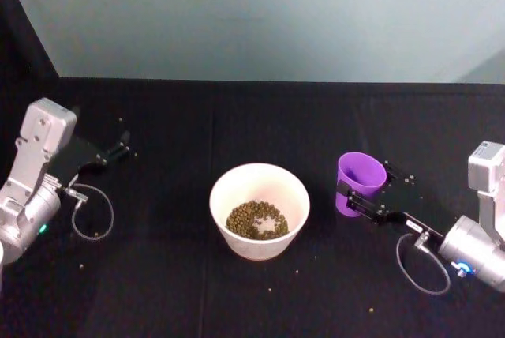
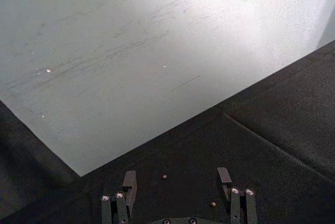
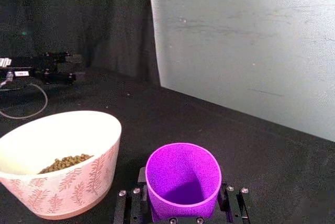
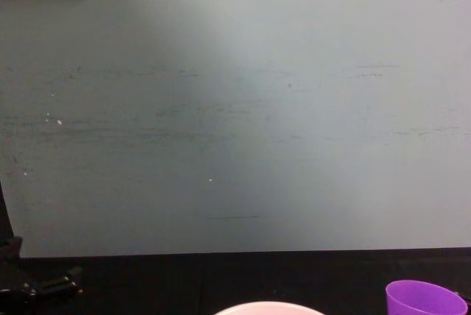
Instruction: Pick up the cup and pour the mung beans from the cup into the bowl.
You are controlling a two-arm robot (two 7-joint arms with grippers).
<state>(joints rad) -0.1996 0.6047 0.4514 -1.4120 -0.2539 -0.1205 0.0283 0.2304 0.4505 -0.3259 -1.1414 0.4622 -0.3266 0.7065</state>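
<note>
My right pincer [image 1: 361, 197] has a jaw on each side of the purple cup [image 1: 360, 182], about halfway up its wall; from the right wrist view the cup [image 3: 182, 181] sits snug between the two black fingers [image 3: 137, 203], upright, rim up, and looks empty inside. Whether its base rests on the black cloth or is just clear of it, I cannot tell. The cup stands right of centre on the table [image 1: 237, 298], toward my right edge. Just beside it on its left, apart from it, is the bowl [image 1: 259, 209], near the middle of the table, pale with a pink leaf pattern on its outer wall, a low heap of mung beans [image 1: 256, 219] in its bottom. A few stray beans lie scattered on the cloth around the bowl. My left pincer [image 1: 120, 147] is parked near the left edge toward the far side, fingers spread wide and holding nothing, two loose beans on the cloth between them. A grey-green wall [image 1: 260, 14] rises behind the far edge.
</note>
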